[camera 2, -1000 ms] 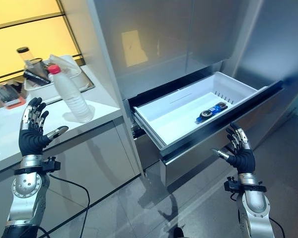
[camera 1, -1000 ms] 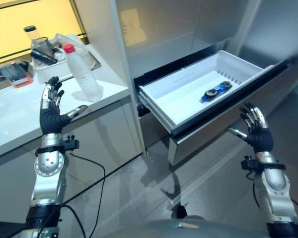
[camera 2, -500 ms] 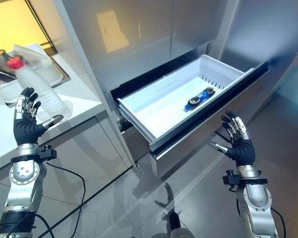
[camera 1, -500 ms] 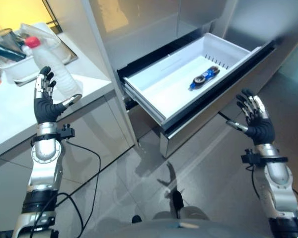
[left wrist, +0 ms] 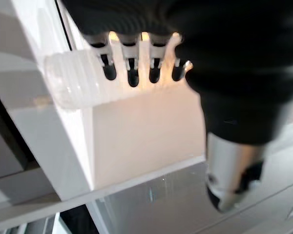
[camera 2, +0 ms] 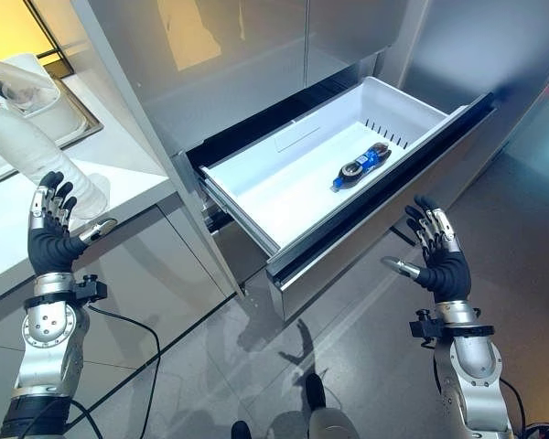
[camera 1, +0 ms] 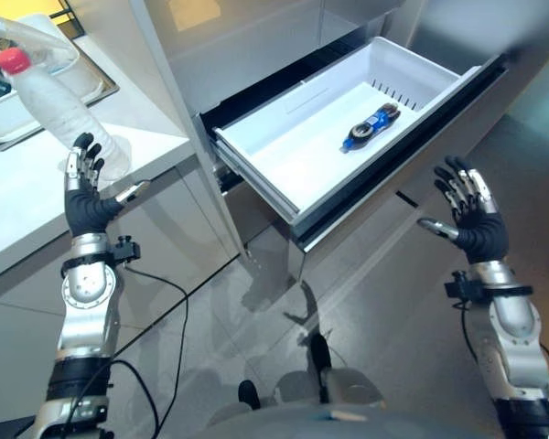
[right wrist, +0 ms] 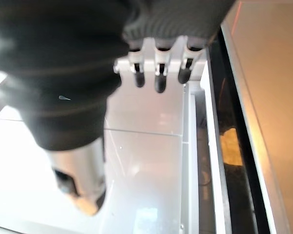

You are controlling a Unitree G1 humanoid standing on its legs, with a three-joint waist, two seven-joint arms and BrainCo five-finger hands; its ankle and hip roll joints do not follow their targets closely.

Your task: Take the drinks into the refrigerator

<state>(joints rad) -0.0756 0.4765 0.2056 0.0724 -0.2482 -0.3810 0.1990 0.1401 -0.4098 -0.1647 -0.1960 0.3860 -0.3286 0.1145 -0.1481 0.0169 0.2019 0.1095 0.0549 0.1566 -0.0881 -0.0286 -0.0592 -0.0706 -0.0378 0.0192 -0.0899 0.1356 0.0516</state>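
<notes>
A clear plastic bottle (camera 1: 57, 107) with a red cap stands near the front edge of the white counter (camera 1: 18, 197); it also shows as a ribbed clear bottle (left wrist: 75, 80) past my left hand's fingers. My left hand (camera 1: 87, 199) is open, raised just in front of and below the bottle, not touching it. The refrigerator's white drawer (camera 1: 284, 155) is pulled out, and a small dark bottle with a blue label (camera 1: 370, 126) lies on its side inside. My right hand (camera 1: 471, 225) is open, held up in front of the drawer's dark front panel.
A metal tray (camera 1: 46, 114) holding a white container sits on the counter behind the bottle. Grey refrigerator doors (camera 2: 256, 55) rise above the drawer. The drawer's front panel (camera 2: 384, 215) juts out over the grey tiled floor (camera 2: 256, 366).
The camera has swung, so the whole scene has shifted left and the counter's far items have slid out of view. Both hands stay open and raised.
</notes>
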